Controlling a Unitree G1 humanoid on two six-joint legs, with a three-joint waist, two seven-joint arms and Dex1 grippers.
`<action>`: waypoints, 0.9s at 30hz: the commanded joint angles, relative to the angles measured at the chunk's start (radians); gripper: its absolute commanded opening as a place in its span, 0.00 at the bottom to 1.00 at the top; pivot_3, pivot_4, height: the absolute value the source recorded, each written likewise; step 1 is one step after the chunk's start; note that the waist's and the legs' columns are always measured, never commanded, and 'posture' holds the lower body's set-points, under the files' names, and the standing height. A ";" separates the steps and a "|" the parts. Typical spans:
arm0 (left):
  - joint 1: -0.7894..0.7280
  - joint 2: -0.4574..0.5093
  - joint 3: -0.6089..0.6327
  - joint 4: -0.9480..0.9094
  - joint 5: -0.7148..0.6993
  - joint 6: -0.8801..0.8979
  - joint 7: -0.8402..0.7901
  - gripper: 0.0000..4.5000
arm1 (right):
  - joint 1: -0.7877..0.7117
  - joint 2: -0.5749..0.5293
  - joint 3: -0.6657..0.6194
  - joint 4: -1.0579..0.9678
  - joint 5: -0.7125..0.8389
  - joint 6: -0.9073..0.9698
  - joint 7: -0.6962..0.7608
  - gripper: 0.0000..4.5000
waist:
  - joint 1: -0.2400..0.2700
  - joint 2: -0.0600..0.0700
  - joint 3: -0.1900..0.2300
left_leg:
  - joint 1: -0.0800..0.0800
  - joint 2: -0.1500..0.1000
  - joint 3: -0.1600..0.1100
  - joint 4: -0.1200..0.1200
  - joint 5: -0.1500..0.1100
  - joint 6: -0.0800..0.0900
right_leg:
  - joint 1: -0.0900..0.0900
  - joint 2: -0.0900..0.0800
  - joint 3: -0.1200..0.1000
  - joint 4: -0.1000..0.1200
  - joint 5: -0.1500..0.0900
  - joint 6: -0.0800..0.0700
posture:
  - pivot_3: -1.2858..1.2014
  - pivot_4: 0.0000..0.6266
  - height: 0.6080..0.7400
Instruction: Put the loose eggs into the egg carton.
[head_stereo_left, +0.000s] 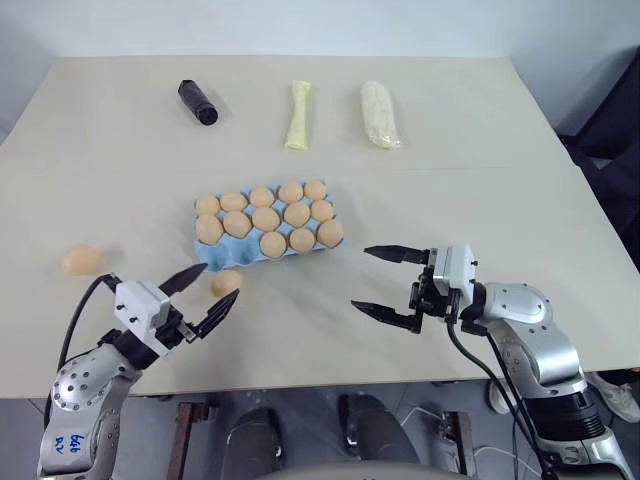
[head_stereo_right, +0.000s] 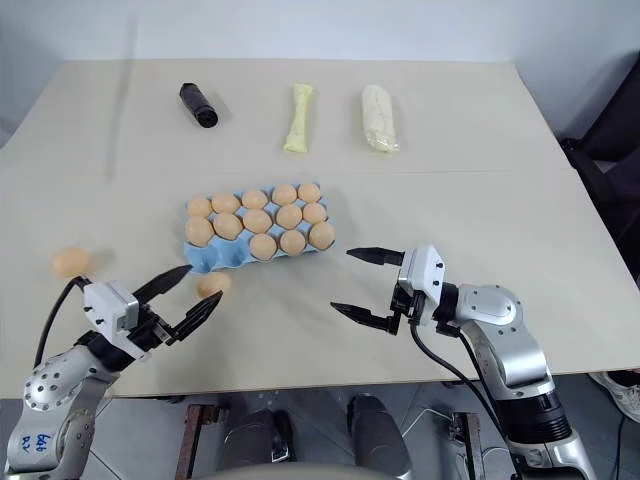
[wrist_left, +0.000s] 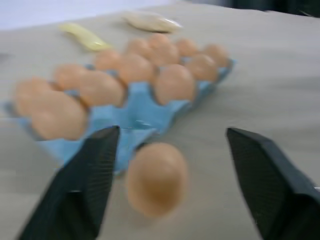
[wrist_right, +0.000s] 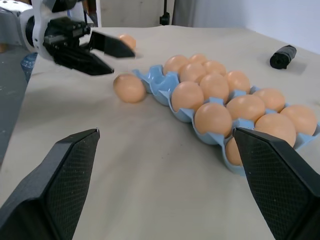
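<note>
Jaws: both grippers open, empty | egg (head_stereo_left: 226, 282) in front of carton (head_stereo_left: 212, 257) (blurred)

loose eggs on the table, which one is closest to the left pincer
The egg lying on the table just outside the blue egg carton, in front of the open left pincer. The other loose egg lies far off near the table's left edge.

Smooth matt eggs (head_stereo_left: 265, 218) in plastic carton (head_stereo_left: 212, 260).

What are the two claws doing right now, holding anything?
Left gripper: open, holding nothing; a loose egg lies just beyond it.
Right gripper: open, empty.
</note>
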 joint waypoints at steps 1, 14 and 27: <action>0.033 -0.011 0.044 -0.018 0.012 -0.034 0.023 0.94 | -0.014 0.001 -0.009 -0.005 0.013 -0.008 0.005 1.00 | -0.002 0.000 0.000 | 0.000 0.000 0.000 0.000 0.000 0.000 | 0.000 0.000 0.000 0.000 0.000 0.000 | 0.52 0.24 1.00; -0.034 -0.058 -0.063 0.106 0.103 -0.031 0.067 0.94 | -0.039 0.006 0.006 -0.003 0.013 0.000 0.008 1.00 | 0.003 0.000 0.000 | 0.000 0.000 -0.001 -0.001 0.000 0.001 | 0.000 -0.001 0.000 0.000 0.001 -0.001 | 0.52 0.24 1.00; -0.122 -0.141 -0.159 0.162 0.151 -0.031 0.127 0.79 | -0.029 0.015 0.012 -0.017 0.008 0.001 -0.007 1.00 | 0.002 0.000 0.000 | 0.000 0.000 0.000 0.000 0.000 0.000 | 0.000 0.001 -0.001 0.001 0.001 0.000 | 0.52 0.24 1.00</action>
